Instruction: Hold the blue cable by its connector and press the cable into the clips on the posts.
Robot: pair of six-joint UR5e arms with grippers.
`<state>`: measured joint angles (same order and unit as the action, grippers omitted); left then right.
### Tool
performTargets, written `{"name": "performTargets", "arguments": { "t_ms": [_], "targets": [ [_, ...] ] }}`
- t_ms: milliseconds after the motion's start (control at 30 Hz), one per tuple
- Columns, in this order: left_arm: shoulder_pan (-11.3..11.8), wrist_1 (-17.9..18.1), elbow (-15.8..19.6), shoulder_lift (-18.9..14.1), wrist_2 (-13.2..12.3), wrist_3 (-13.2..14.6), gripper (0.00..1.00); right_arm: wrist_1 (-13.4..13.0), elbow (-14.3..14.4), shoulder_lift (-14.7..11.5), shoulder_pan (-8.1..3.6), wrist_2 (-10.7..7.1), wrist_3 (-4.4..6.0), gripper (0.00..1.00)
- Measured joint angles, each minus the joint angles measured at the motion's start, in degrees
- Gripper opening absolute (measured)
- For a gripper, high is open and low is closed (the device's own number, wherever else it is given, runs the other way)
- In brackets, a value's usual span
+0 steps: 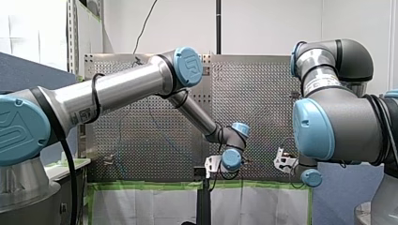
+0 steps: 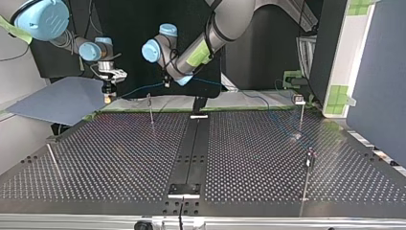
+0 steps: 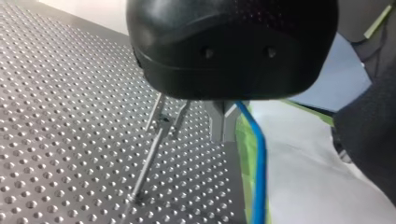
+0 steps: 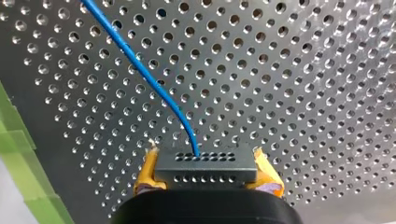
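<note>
My right gripper [image 4: 204, 154] is clenched on the dark rectangular connector [image 4: 205, 171] with rows of small holes, a yellow pad [image 4: 145, 172] pressed against each end. The thin blue cable [image 4: 140, 70] leaves the connector's top face. It runs away ahead of the fingers over the perforated metal table [image 4: 303, 93].

In the top view this gripper [image 2: 109, 96] hangs at the far left, over the table's [image 2: 119, 158] far edge. From there the cable [image 2: 139, 88] spans rightward through the air to my left gripper [image 2: 165, 82], near the far middle. It then goes on to the right and sinks toward the table at the far right.

In the left wrist view the cable [image 3: 258, 158] comes out just beside my left gripper [image 3: 222, 133]. I cannot tell whether that gripper pinches the cable. A thin metal post [image 3: 147, 168] with a forked clip [image 3: 162, 122] stands on the table [image 3: 56, 116] near the gripper, on the side away from the cable. The cable runs apart from that clip.

In the top view, another post [image 2: 300, 115] stands at the far right and one more [image 2: 307, 172] nearer on the right. The cable is too faint there to tell whether it sits in their clips.
</note>
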<state>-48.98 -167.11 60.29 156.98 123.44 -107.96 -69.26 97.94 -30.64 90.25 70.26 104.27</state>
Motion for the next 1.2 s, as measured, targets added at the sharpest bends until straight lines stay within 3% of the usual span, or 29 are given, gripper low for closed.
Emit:
{"name": "performTargets", "arguments": {
  "t_ms": [667, 900, 1200],
  "targets": [
    [1.4, 10.6, -5.8, 3.8, -2.3, 0.1, 0.02, 0.5, -1.6, 0.1, 0.22, 0.21, 0.24, 0.0],
    [1.7, 13.6, -6.7, 5.3, -3.0, 0.1, 0.02, 0.5, -2.6, 0.9, 0.54, 0.12, 0.98, 0.0],
    [2.2, 17.8, -6.4, 5.5, -3.5, 0.2, 0.02, 0.8, -4.0, 3.6, 0.3, 1.38, 0.09, 0.0]
  ]
}}
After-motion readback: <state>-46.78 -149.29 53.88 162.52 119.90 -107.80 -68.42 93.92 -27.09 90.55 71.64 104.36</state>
